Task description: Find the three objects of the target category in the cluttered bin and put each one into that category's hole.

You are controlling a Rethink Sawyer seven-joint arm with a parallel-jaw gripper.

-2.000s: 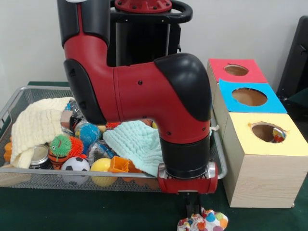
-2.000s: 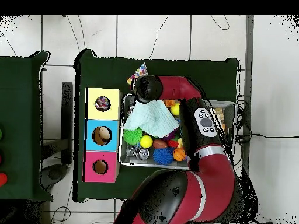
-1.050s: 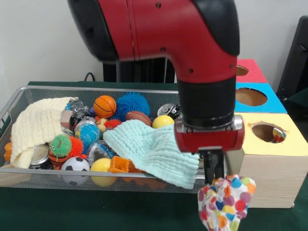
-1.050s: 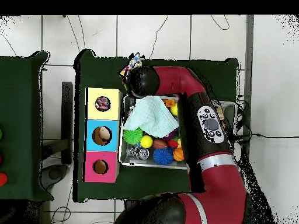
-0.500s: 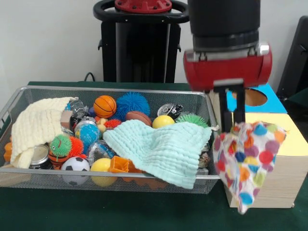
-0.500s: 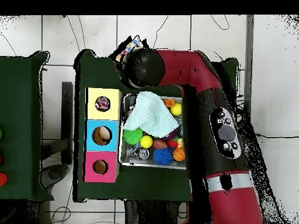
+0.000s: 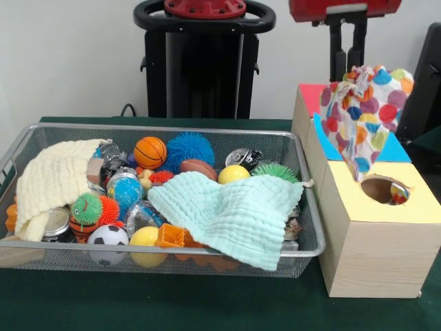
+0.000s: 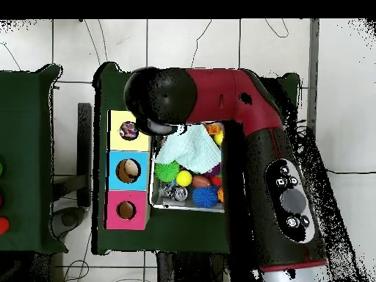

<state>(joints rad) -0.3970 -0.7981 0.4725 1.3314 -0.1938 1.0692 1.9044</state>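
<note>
My gripper (image 7: pixel 347 63) comes down from the top edge of the front view and is shut on a dotted white cloth (image 7: pixel 362 117). The cloth hangs high in the air in front of the bin's right end, not over the round hole (image 7: pixel 381 189) in the yellow-topped box (image 7: pixel 372 255). Another dotted piece (image 7: pixel 400 195) shows inside that hole, and also in the overhead view (image 8: pixel 129 131). The wire-mesh bin (image 7: pixel 165 252) stands left of the boxes. In the overhead view the arm (image 8: pixel 220 92) hides the gripper and the held cloth.
The bin holds a mint cloth (image 7: pixel 227 214), a cream cloth (image 7: pixel 52 183), several balls and cans. The blue-topped box (image 8: pixel 129 170) and the red-topped box (image 8: pixel 126 210) stand in line with the yellow one. The black pedestal (image 7: pixel 203 62) stands behind the bin.
The gripper has risen from the table in front of the bin with the dotted cloth. It has carried the cloth almost straight up.
</note>
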